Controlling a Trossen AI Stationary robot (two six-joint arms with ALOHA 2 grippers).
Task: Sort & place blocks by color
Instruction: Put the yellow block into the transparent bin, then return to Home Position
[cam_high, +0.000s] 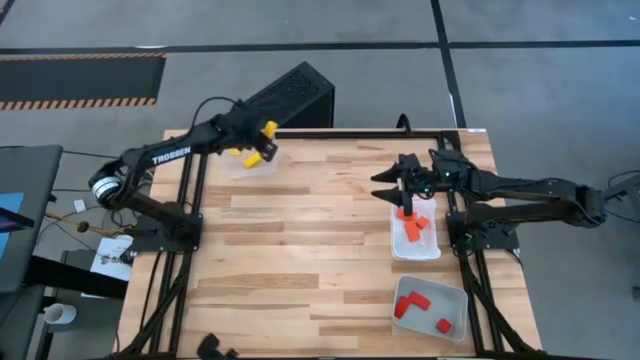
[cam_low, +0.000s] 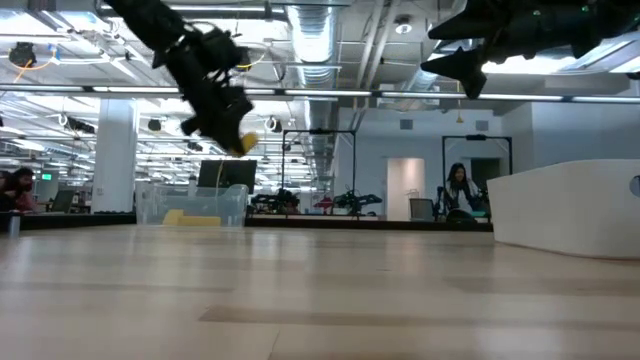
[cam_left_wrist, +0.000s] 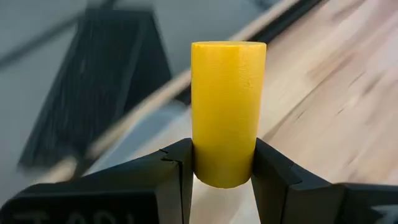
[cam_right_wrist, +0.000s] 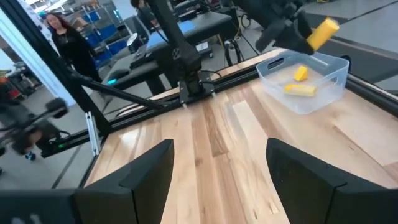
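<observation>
we hold the yellow block (cam_left_wrist: 227, 112) firmly in the left gripper (cam_left_wrist: 224, 168), so we should lower it well inside the clear tray (cam_right_wrist: 323, 87) before letting go, while the right gripper (cam_right_wrist: 219, 163) waits partly open and empty above the white tray (cam_high: 398, 243).

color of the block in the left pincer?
Yellow block, clearest in the left wrist view.

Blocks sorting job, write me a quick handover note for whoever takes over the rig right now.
Left gripper: shut on a yellow block, raised over the clear tray at the far left, which holds two yellow pieces.
Right gripper: open, empty, above the white tray of orange blocks.
Red blocks lie in the near right tray.
Left: drop the yellow block. No loose blocks visible on the table.
</observation>
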